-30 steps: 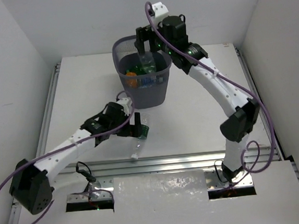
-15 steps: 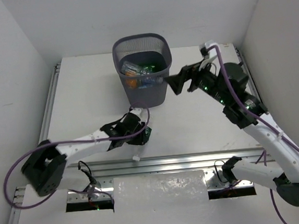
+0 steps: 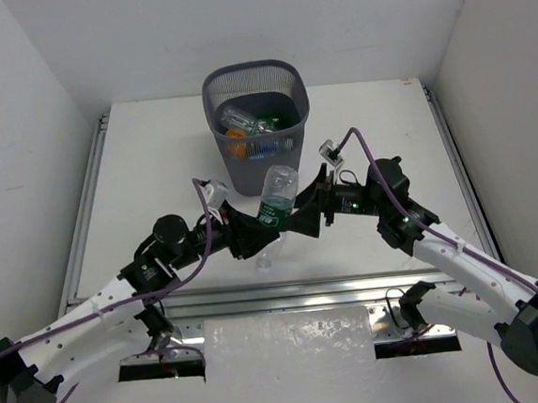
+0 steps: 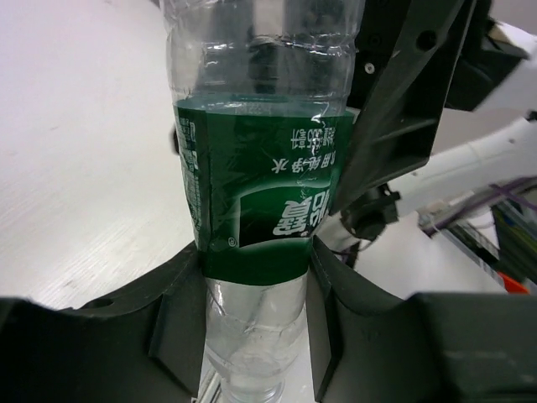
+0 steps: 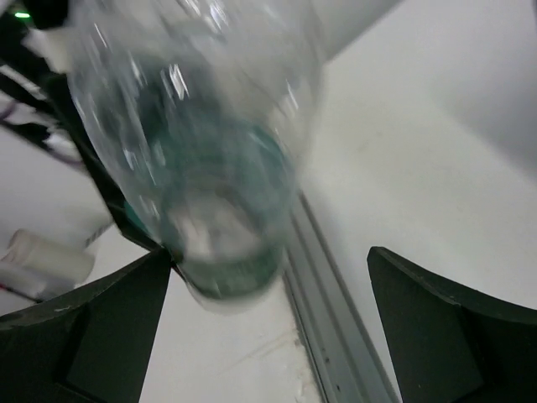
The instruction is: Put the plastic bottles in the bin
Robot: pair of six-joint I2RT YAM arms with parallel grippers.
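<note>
A clear plastic bottle with a green label (image 3: 274,204) hangs tilted above the table, cap end low and base toward the bin. My left gripper (image 3: 264,228) is shut on it. In the left wrist view the bottle (image 4: 260,193) fills the gap, both pads (image 4: 180,311) pressing just below the label. My right gripper (image 3: 303,208) stands open right beside the bottle's upper end. In the right wrist view the blurred base of the bottle (image 5: 201,168) sits close to the left finger (image 5: 101,327). The dark mesh bin (image 3: 290,167) stands behind and holds several bottles, one orange (image 3: 236,150).
An aluminium rail (image 3: 352,284) runs along the table's near edge, below both grippers. Purple cables loop from each arm. White walls close in the table at the left, right and back.
My left gripper closed on the green-label bottle and lifted it off the table. My right arm swung from over the bin down to the bottle, jaws still open.
</note>
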